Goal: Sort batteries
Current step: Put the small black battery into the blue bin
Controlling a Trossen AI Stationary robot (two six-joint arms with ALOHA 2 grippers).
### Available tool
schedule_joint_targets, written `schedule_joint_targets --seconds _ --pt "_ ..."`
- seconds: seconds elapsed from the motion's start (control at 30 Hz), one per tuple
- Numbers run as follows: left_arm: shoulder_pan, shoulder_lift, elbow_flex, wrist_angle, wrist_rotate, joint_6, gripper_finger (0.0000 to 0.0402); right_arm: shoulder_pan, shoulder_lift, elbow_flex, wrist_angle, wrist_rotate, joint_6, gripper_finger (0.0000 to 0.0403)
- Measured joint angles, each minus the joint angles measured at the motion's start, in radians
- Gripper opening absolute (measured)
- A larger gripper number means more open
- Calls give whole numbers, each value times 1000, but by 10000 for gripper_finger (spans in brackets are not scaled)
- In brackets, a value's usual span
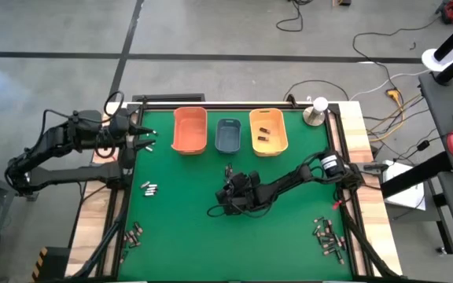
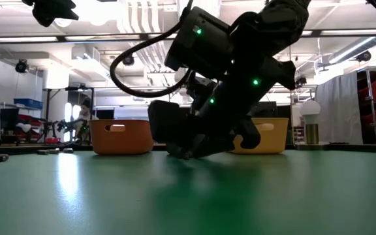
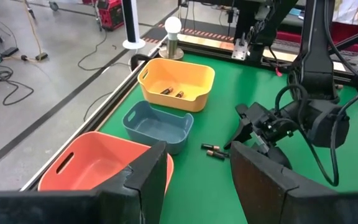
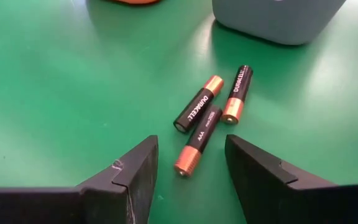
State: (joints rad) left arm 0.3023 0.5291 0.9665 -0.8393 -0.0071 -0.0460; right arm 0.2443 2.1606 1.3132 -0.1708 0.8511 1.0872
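Green felt covers the bench (image 1: 195, 236) you are working over. Your right tool (image 4: 190, 163) sits low near its middle, fingers spread apart with nothing between them, just short of three black-and-copper batteries (image 4: 207, 118) lying loose on the felt. Two of them touch side by side; the third lies just beside them, nearer the blue-grey bin (image 1: 228, 135). That bin stands between the orange bin (image 1: 189, 130) and the yellow bin (image 1: 268, 130), which already holds two batteries (image 3: 172, 93). More loose batteries lie at the bench's left (image 1: 149, 188), lower left (image 1: 134, 233) and lower right (image 1: 328, 235). Your left tool (image 3: 197, 180) waits raised at the bench's left edge, fingers parted and empty.
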Motion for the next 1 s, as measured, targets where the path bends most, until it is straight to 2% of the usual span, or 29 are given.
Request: schedule_joint_targets --seconds 0.2,0.77,1.0 --pt "0 3 0 0 0 -9 155 0 11 0 -2 6 -33 170" --pt "0 7 0 52 0 -23 155 -1 12 -3 -19 -51 -74 52" --pt "0 6 0 53 0 -23 155 1 -1 -2 -58 -88 -77 37"
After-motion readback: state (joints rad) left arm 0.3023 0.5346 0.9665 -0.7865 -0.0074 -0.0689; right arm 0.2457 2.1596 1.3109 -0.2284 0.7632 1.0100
